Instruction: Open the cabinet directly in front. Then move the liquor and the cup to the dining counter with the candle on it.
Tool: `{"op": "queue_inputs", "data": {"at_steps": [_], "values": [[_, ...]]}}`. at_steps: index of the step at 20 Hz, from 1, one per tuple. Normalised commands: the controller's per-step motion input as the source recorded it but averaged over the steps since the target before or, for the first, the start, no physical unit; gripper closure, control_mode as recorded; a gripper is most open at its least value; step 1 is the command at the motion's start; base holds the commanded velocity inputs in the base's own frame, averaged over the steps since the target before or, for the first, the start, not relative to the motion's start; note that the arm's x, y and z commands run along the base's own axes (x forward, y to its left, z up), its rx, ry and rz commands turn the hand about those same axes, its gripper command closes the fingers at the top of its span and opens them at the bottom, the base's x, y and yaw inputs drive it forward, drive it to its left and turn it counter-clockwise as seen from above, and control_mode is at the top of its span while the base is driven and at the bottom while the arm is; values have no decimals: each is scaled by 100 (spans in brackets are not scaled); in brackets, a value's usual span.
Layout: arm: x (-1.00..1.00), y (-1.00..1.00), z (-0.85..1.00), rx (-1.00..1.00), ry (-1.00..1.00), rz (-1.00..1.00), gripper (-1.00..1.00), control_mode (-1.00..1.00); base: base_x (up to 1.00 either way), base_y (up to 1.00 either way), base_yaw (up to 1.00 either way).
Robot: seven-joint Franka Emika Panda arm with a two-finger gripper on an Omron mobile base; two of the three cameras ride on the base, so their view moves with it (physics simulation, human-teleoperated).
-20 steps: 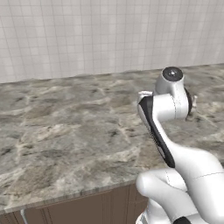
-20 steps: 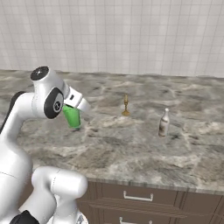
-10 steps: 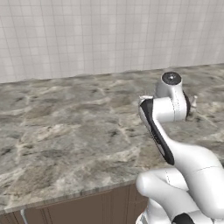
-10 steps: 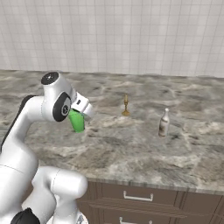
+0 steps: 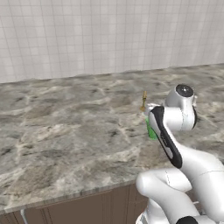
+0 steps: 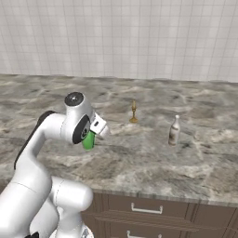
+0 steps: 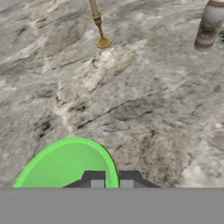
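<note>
Green cup (image 7: pixel 65 164) hangs pinched by its rim in the closed end effector (image 7: pixel 111 178), over the worktop (image 6: pixel 153 162), for setting near the candle (image 6: pixel 134 113).

Wall (image 5: pixel 109 35): pale square tiles with thin grey joints, rising straight from the far edge of the stone top and running the whole width of both base views.
Tile colour: off-white, slightly greyer toward the upper corners.
Wall base (image 6: pixel 119 77): meets the stone in one straight line.
</note>
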Motion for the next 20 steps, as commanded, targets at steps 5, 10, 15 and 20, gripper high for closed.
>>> {"op": "queue_inputs", "data": {"at_steps": [5,10,15,20], "values": [[18,0,-14,0,-6,0,100,-100,0,0,0],[31,0,-22,0,-8,0,100,-100,0,0,0],[29,0,-28,0,-3,0,100,-100,0,0,0],[33,0,-28,0,0,0,100,-100,0,0,0]]}}
